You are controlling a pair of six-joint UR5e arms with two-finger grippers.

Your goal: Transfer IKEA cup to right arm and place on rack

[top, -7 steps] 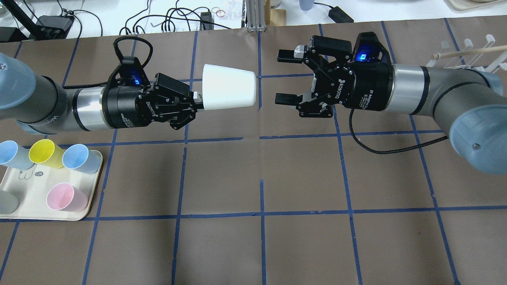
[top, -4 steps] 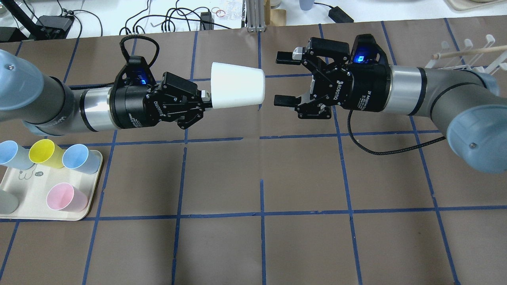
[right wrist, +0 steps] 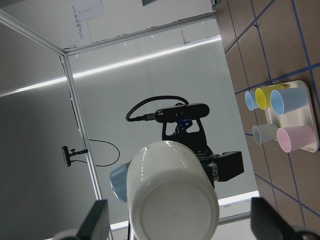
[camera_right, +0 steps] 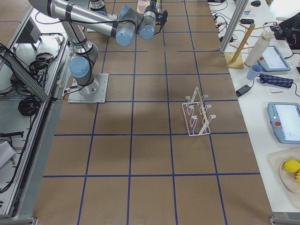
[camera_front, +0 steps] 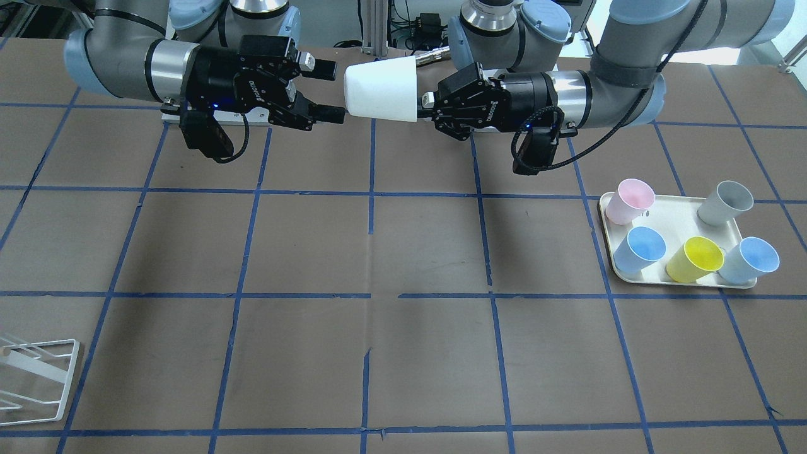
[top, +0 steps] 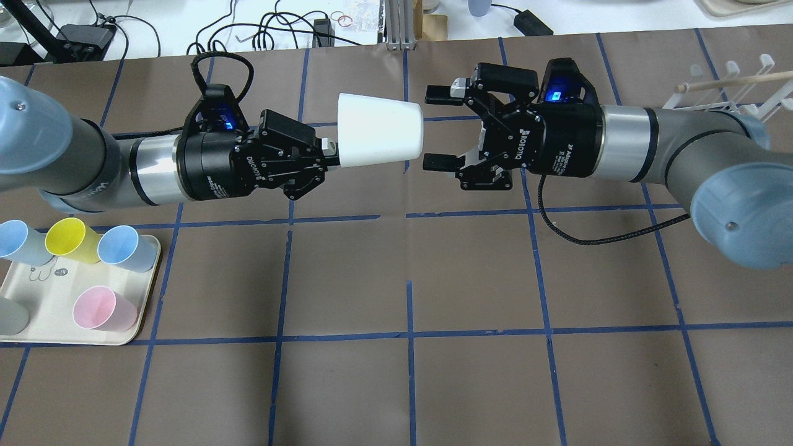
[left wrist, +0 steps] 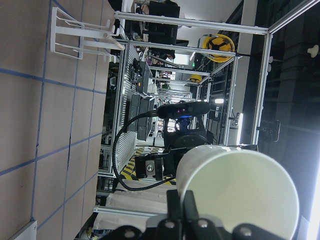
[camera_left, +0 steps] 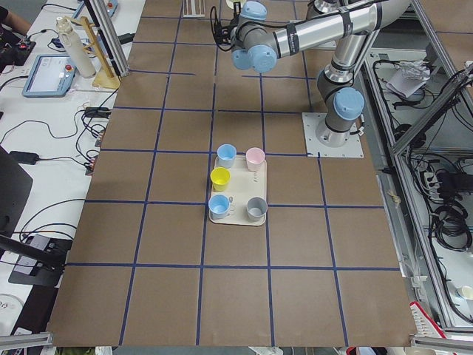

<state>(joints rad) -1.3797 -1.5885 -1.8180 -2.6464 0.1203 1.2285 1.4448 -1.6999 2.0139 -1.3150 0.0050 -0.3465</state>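
The off-white IKEA cup (top: pixel 379 130) lies on its side in the air, base towards the right arm. My left gripper (top: pixel 331 155) is shut on its rim; it also shows in the front view (camera_front: pixel 425 104). My right gripper (top: pixel 433 129) is open, its two fingertips level with the cup's base, one on each side, not touching. In the right wrist view the cup's base (right wrist: pixel 172 200) sits between the open fingers (right wrist: pixel 97 220). The white wire rack (top: pixel 731 80) stands far right on the table, also in the right exterior view (camera_right: pixel 199 112).
A cream tray (top: pixel 37 322) at the near left holds a pink cup (top: pixel 102 308), a yellow cup (top: pixel 71 238), a grey cup (top: pixel 9 316) and blue cups (top: pixel 124 248). Cables and gear lie beyond the table's far edge (top: pixel 279 28).
The left arm has carried the cup to the right and the right gripper has moved left. The gap between cup base and open right fingers has closed.
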